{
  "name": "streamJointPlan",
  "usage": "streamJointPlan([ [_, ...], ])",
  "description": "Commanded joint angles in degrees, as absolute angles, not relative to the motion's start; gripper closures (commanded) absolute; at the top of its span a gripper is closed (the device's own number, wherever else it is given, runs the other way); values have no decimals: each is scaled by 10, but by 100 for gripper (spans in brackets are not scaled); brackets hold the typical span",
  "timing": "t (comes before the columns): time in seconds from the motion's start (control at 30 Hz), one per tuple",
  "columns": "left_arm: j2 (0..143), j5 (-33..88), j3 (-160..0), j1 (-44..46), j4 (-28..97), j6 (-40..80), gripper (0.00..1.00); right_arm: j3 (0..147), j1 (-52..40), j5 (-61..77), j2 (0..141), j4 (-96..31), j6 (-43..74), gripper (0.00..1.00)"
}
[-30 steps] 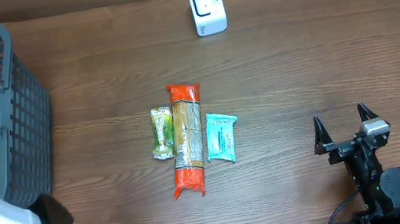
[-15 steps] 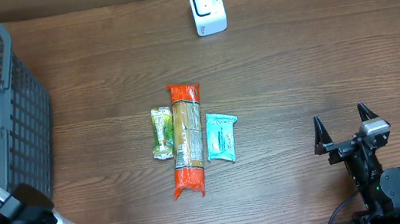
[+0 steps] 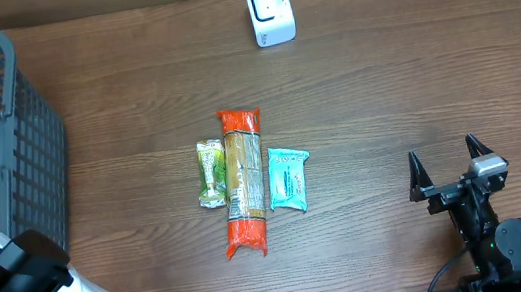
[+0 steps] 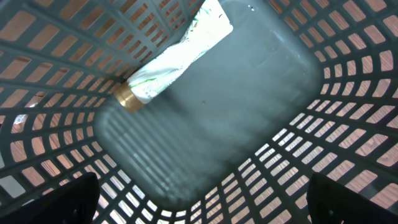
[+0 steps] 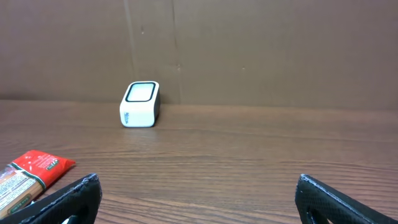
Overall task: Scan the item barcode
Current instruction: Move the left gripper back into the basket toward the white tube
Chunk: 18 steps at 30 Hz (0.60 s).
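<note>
Grey mesh basket (image 3: 36, 165) stands at the bench's left edge. The left gripper (image 4: 205, 202) hangs above it, jaws spread wide, nothing between them. White tube (image 4: 174, 59) with a gold cap lies loose on the basket floor, slanted against one wall, apart from both fingers.

Judgement: that item is the next one to pick up, as the open gripper comes down towards it. To do this well, lift straight up clear of the rim before swinging across, so the mesh does not snag.

Red long pack (image 3: 244, 181) is in the middle, with the green packet (image 3: 210, 173) on its basket side and the teal packet (image 3: 289, 177) on the other. No barcode is legible from overhead.

Scanner (image 3: 270, 11), white, stands near the far edge. The right gripper (image 3: 444, 157) sits by the near edge, right side, jaws fully apart, empty.
</note>
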State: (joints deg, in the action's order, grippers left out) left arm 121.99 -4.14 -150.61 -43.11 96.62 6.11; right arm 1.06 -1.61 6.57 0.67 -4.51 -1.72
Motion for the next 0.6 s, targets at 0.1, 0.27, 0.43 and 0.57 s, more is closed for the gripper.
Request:
streamJointPlan([
  [0.1,1224,-43,-1466,-431,955,23,2,4,-19,60,2,-42,-17,0],
  [0.27,1224,-45,-1427,-431,944,15,2,4,-19,60,2,-42,-17,0],
  [0.43,1224,-44,-1402,-431,927,10,2,4,-19,60,2,-42,-17,0],
  [0.57,1224,-30,-1384,-431,914,-13,1,4,-19,60,2,-42,-17,0],
])
